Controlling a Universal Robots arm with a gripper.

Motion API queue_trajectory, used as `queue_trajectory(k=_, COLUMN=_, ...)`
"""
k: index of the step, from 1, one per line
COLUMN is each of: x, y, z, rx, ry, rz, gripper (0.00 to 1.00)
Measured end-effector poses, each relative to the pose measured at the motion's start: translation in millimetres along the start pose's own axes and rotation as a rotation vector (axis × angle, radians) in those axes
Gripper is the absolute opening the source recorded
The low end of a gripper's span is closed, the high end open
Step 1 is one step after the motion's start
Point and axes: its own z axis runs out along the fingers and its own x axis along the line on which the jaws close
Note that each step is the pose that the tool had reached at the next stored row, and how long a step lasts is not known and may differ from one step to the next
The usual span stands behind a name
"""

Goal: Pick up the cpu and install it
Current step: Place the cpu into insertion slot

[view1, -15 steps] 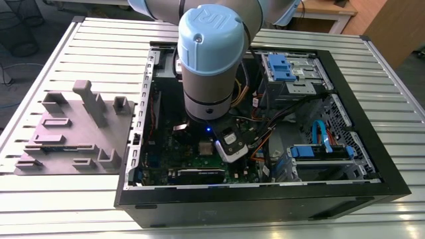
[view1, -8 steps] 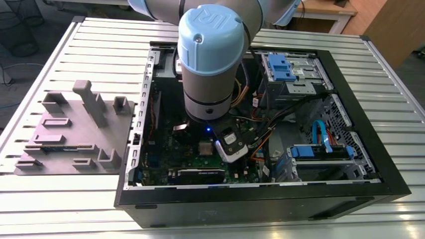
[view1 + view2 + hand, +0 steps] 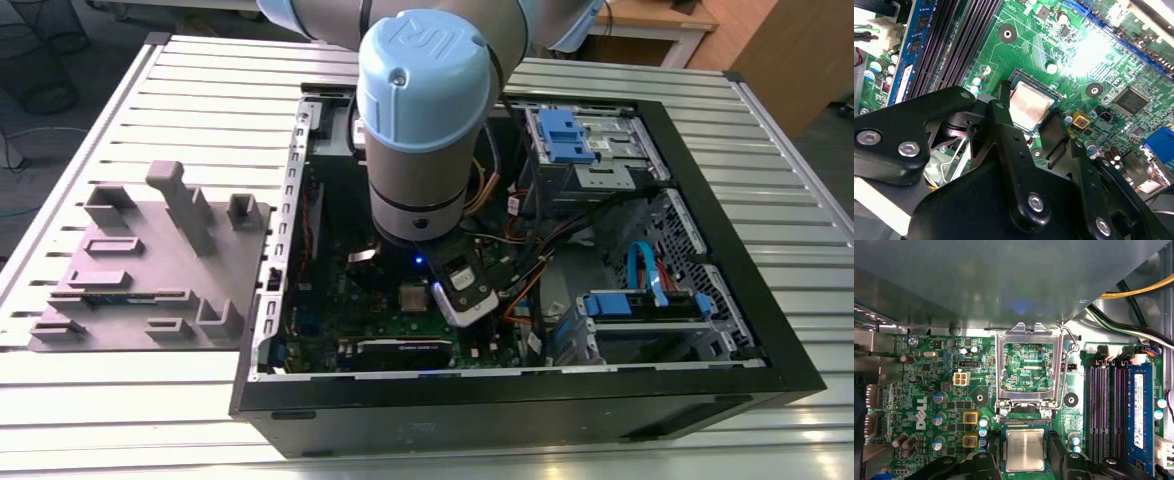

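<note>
The arm [image 3: 420,120] is plunged straight down into the open computer case [image 3: 534,400], which lies on its side on the slatted metal desk [image 3: 160,400]. Off to the exterior view's left, a grey moulded fixture [image 3: 147,260] sits on the desk just beside the case.

Down at board level, there's the cpu [image 3: 1025,450]! It lies flat in its socket on the green circuit board [image 3: 929,390], silver top facing up and square with the socket frame. In the second wrist view the cpu [image 3: 1029,105] shows the same way, level, with the dark socket border around it.

The tool [image 3: 1029,107] hangs directly over the chip with its black fingers [image 3: 999,120] closed on it, one on each side of the socket. In the first wrist view the tool [image 3: 1025,457] straddles the socket, and its fingers [image 3: 1061,465] stand outside the socket's edges, gripping the cpu.

The metal retention frame [image 3: 1029,330] is swung open beside the cpu, its hinge at the socket's edge, with bare green board showing through its window. The thin wire lever [image 3: 1066,370] runs along one side of that frame. The long black memory slots [image 3: 1104,405] sit next to the socket, and a blue memory module [image 3: 1139,405] stands in the outermost one. A big grey metal box [image 3: 1004,280] looms just past the open frame. In the second wrist view a bright glare [image 3: 1089,55] washes over the board near the socket.
</note>
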Motion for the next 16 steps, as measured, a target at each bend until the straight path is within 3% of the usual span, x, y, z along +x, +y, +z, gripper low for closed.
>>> queue_trajectory(k=16, x=0.0, y=0.1, z=0.3, rx=-0.0005, ry=-0.0003, rz=0.000, gripper=0.48)
